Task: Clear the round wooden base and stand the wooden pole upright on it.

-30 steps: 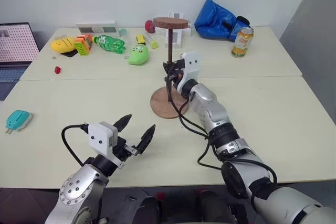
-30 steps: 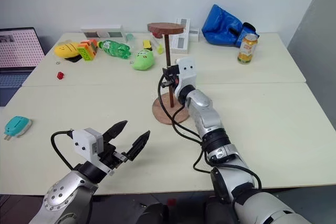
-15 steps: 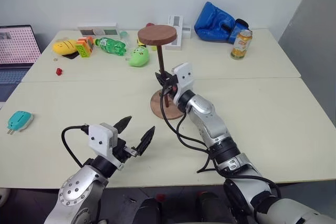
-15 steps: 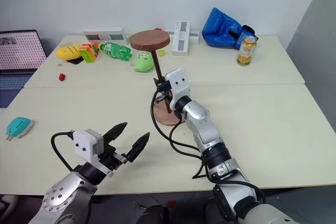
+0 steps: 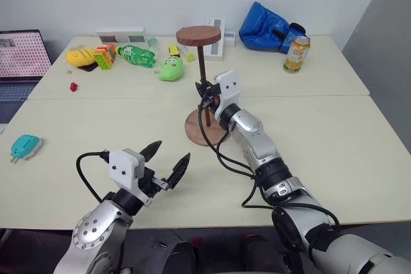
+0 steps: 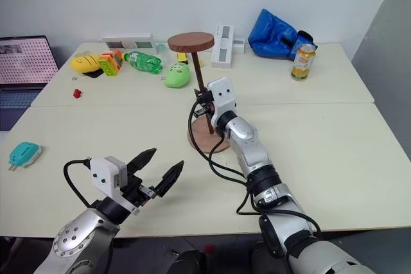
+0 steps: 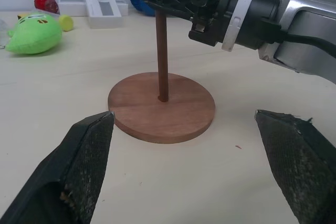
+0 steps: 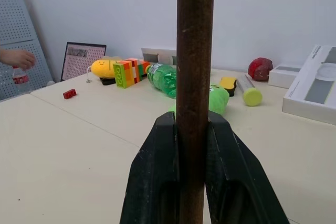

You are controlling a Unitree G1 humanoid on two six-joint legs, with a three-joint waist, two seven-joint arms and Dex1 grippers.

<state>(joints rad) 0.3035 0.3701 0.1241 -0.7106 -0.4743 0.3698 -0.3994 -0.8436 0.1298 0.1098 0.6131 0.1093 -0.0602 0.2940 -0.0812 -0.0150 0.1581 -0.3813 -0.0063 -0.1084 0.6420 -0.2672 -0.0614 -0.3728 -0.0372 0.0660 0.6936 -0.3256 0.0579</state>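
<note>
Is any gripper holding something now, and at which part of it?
The right gripper is shut on the wooden pole, gripping its thin stem partway up. The left gripper is open and holds nothing.

one base point(image 5: 200, 128), one pole point(image 5: 202, 78), one can point(image 5: 295, 53), two claws point(image 5: 166, 162) point(image 5: 206, 91).

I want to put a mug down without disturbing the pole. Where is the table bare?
Bare: the near right table, right of the base and this side of the can; also between the teal gadget and the base. Crowded: the far left, around the bottle and green toy.
</note>
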